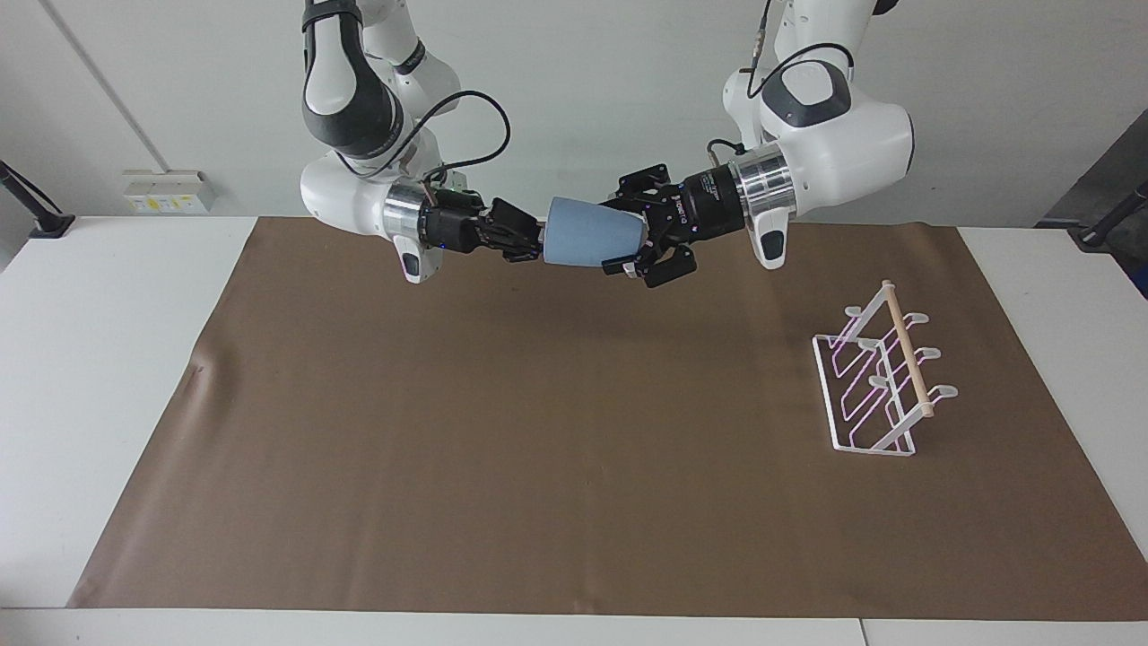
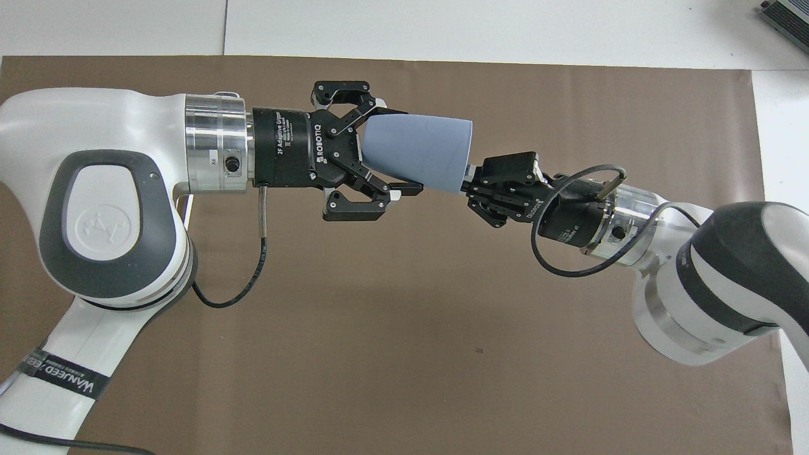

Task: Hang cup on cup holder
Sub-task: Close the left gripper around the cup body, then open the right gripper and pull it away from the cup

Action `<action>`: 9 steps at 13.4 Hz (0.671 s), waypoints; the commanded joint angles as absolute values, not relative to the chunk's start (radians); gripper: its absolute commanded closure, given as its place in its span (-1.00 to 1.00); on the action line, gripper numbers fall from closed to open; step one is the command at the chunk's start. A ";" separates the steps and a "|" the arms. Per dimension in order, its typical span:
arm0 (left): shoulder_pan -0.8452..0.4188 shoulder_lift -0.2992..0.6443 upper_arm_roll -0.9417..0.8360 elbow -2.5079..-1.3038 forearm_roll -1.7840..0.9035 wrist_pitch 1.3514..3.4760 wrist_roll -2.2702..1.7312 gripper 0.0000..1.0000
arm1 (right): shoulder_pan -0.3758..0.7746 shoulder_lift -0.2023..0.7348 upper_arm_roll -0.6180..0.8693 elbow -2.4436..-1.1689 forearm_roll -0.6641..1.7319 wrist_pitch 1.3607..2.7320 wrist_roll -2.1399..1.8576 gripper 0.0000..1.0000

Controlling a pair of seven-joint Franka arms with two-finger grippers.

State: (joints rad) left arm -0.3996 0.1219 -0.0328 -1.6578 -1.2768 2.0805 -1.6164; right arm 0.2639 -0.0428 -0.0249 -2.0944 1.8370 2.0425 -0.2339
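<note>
Up in the air over the brown mat, near my end of the table, the light-blue cup lies on its side between my two grippers. Left gripper: jaws partway closed round the cup's narrow base end, one finger along its wall, the other on the wall's upper edge, still closing, not yet gripping. Right gripper: fingertips pinched together on the rim at the cup's wide mouth. Farther out, toward the left arm's end, the white wire cup holder w/ its wooden dowel stands on the mat, well apart from the cup.
</note>
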 commanded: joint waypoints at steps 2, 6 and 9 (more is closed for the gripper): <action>-0.416 0.083 -0.023 -1.689 -1.287 2.109 -1.617 1.00 | 0.270 -0.041 -0.021 -2.092 1.871 2.075 -0.253 -0.72; -0.416 0.080 -0.021 -1.692 -1.285 2.112 -1.617 1.00 | 0.268 -0.044 -0.021 -2.092 1.870 2.086 -0.255 -1.00; -0.417 0.080 -0.021 -1.692 -1.281 2.112 -1.614 1.00 | 0.268 -0.043 -0.021 -2.092 1.870 2.086 -0.255 -1.00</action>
State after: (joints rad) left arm -0.3998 0.1082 -0.0330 -1.6579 -1.2769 2.0883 -1.6165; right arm 0.2648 -0.0409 -0.0243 -2.0935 1.8385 2.0635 -0.2339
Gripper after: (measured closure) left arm 0.233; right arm 0.044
